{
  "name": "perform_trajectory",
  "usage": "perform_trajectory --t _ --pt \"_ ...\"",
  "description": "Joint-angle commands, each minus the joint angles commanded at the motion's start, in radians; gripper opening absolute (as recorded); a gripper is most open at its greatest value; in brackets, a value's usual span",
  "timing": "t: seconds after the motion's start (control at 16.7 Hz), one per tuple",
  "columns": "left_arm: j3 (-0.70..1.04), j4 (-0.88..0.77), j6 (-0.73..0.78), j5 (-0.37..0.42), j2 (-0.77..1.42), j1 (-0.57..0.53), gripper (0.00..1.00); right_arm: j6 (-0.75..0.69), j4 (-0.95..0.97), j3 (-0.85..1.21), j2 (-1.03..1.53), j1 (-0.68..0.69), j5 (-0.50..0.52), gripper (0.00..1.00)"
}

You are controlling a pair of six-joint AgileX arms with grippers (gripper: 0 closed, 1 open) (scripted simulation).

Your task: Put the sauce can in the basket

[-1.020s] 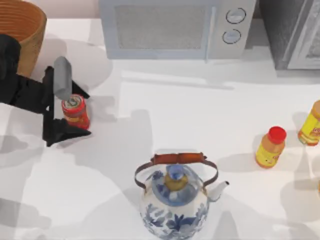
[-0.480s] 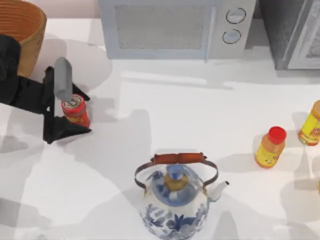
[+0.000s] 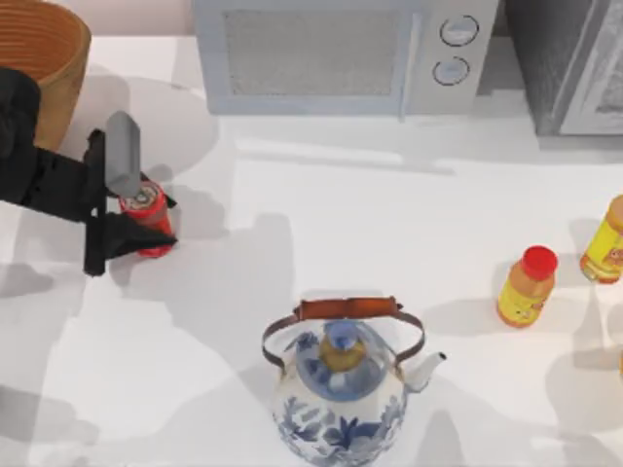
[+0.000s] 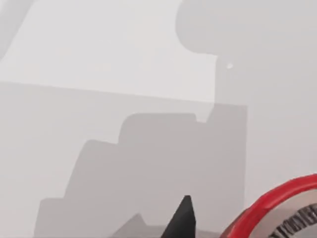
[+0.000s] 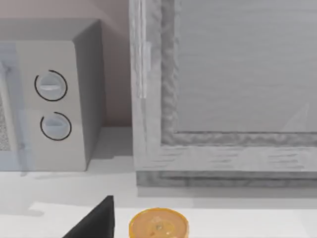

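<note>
- The left gripper (image 3: 131, 216) sits at the left side of the table, its dark fingers closed around the sauce can (image 3: 148, 216), one on the far side and one on the near side of it.
- The can looks tilted in the grasp, its red-rimmed top leaning toward the arm, so the hold may be uneven; I judge that a fast lift could let it twist or slip out.
- In the left wrist view the can's red rim (image 4: 277, 208) is close beside one dark fingertip (image 4: 181, 218), which suggests the grip is high on the can, near its top; that would give little margin if it slides.
- The basket (image 3: 39, 58) stands at the far left corner, near the can, with the arm's own body between them; too low a carry could knock the can against the wicker wall.
- The right gripper (image 5: 96, 220) is parked at the right side, above an orange-capped bottle (image 5: 158, 225); I cannot tell how its fingers stand.
- The table (image 3: 341, 224) is plain white and smooth, crossed by soft grey shadows.
- A microwave (image 3: 341, 53) stands along the far edge, a grey cabinet (image 3: 574, 63) to its right.
- A blue-and-white kettle (image 3: 341, 384) sits near centre, and a yellow bottle with a red cap (image 3: 526, 287) stands to the right, both well apart from the can.
</note>
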Motion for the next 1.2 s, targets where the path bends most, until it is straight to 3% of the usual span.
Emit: perform_trajectory --t 0.12,0.78,1.02,1.2 --pt "0.0 0.0 0.0 0.0 0.0 0.0 0.0 0.0 0.0 0.0 0.0 0.0 0.0 1.0" --pt "-0.011 0.036 -0.033 0.011 -0.045 -0.004 0.0 0.0 0.0 0.0 0.0 0.0 0.0 1.0" --pt "0.065 0.059 -0.227 0.011 -0.111 -0.023 0.0 0.0 0.0 0.0 0.0 0.0 0.0 1.0" --pt "0.165 0.068 -0.481 -0.064 -0.168 -0.018 0.0 0.0 0.0 0.0 0.0 0.0 0.0 1.0"
